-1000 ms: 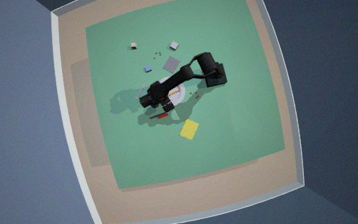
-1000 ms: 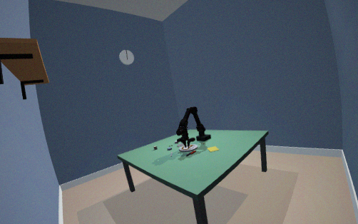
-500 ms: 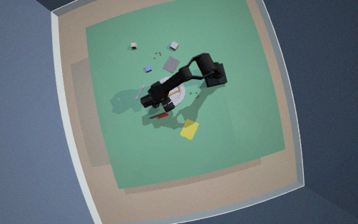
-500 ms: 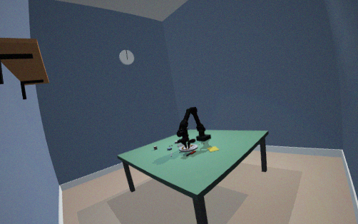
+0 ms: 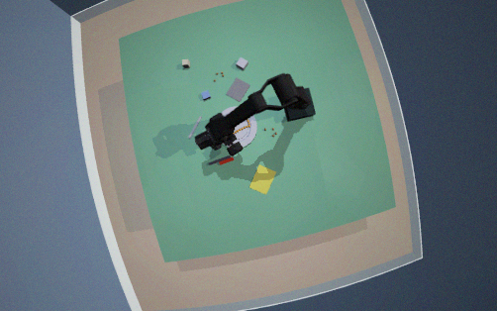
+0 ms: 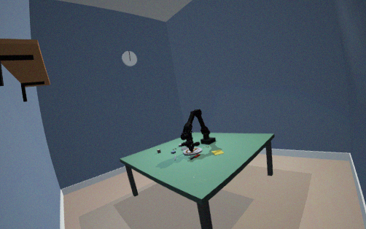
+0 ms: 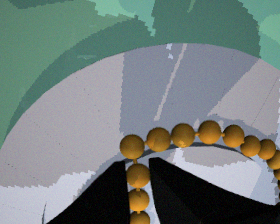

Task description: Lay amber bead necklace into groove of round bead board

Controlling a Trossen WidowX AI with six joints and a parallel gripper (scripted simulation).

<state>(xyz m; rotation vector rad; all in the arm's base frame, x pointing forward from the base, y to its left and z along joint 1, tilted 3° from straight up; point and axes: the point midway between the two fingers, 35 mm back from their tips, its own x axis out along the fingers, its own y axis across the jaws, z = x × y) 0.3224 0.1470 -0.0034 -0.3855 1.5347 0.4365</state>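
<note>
The round white bead board [image 5: 252, 137] [image 7: 66, 125] lies on the green table under the arm. The amber bead necklace [image 5: 242, 130] [image 7: 209, 132] lies on it. In the wrist view one run of beads curves along the outer side of the groove toward the right; whether those beads sit down in it I cannot tell. At a corner bead the strand turns sharply and runs straight down, inside the groove's curve. My gripper [image 7: 138, 169] [image 6: 192, 149] is low over the board, closed around this straight run, just below the corner bead. In the top view the arm hides part of the board.
A red and dark tool [image 5: 226, 160] lies close beside the board, and a pale rod [image 5: 195, 127] beyond the gripper. A yellow sheet [image 5: 262, 183], a grey square [image 5: 238, 89], a blue cube [image 5: 206, 95], two pale blocks and several tiny loose amber pieces lie around.
</note>
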